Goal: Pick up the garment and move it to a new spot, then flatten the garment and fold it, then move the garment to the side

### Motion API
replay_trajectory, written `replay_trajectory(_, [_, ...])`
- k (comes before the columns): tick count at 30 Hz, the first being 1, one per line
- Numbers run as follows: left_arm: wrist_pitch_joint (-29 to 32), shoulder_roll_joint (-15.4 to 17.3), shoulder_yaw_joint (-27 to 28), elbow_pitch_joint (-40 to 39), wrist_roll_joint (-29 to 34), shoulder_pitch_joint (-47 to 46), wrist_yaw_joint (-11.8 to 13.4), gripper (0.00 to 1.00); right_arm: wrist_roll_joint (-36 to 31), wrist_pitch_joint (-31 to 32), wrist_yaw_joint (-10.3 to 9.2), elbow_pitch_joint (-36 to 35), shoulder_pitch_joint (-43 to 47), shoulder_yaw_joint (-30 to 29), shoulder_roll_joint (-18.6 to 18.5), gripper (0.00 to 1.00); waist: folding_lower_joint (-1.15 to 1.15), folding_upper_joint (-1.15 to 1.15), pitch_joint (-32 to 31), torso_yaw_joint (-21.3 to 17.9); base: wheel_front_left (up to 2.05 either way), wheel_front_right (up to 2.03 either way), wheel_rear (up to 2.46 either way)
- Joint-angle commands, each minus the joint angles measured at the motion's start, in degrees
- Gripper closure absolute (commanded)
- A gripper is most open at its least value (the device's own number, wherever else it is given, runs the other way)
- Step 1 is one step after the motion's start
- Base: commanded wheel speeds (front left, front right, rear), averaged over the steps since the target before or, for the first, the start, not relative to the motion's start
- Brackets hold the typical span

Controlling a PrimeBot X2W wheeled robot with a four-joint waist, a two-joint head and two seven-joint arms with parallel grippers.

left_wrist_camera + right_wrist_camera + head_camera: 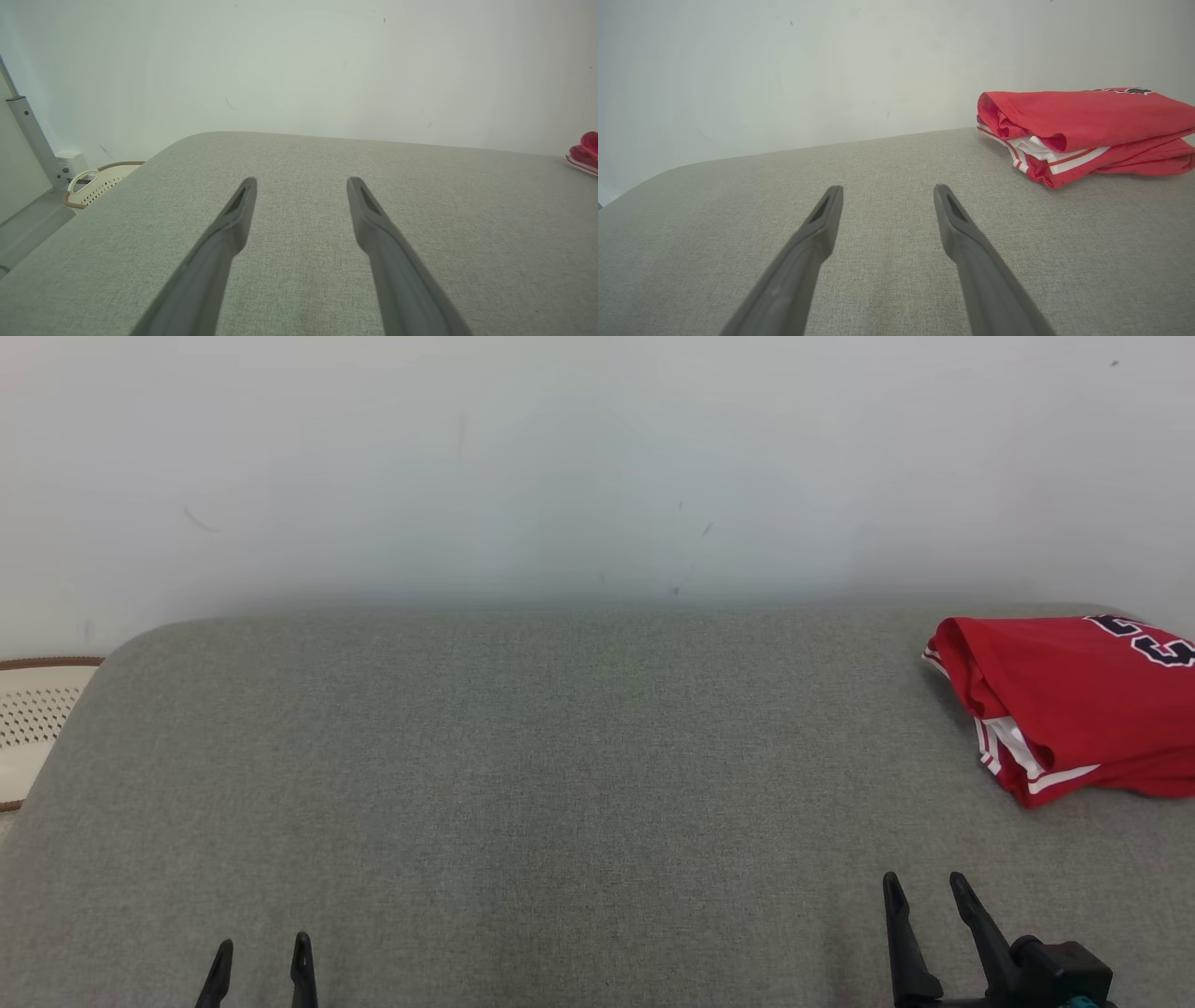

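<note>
Jersey (1074, 700), folded red with white trim, lies on grey fabric bench (560, 756) ahead-right of right gripper (924, 879) (jaws wide, empty); left gripper (262, 943) likewise.

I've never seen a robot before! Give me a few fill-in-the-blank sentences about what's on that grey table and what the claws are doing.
The folded garment is mostly ____ in colour.
It lies toward the ____ end of the table.
The left gripper and right gripper both hold ____.
The pale basket sits past the table's ____ end.
Missing words: red; right; nothing; left.
</note>
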Motion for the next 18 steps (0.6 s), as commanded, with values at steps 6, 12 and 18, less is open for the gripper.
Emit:
replay_trajectory(6, [0.4, -0.4, 0.0, 1.0, -0.3, 0.6, -0.1, 1.00, 0.3, 0.2, 0.01, 1.3, 0.6, 0.0, 0.3, 1.00, 0.00, 0.00, 0.0, 0.0, 0.00, 0.00, 0.00])
replay_trajectory(12, [1.2, -0.5, -0.9, 3.5, -6.6, -1.1, -0.8, 1.00, 5.5, 2.6, 0.01, 2.7, 0.0, -2.7, 0.4, 1.00, 0.00, 0.00, 0.2, -0.2, 0.00, 0.00, 0.00])
replay_trajectory(18, [1.0, -0.5, -3.1, 5.1, -14.2, -3.0, -1.6, 1.00, 11.6, 5.5, 0.01, 3.5, -1.3, -5.8, 0.3, 1.00, 0.00, 0.00, 0.4, -0.4, 0.00, 0.00, 0.00])
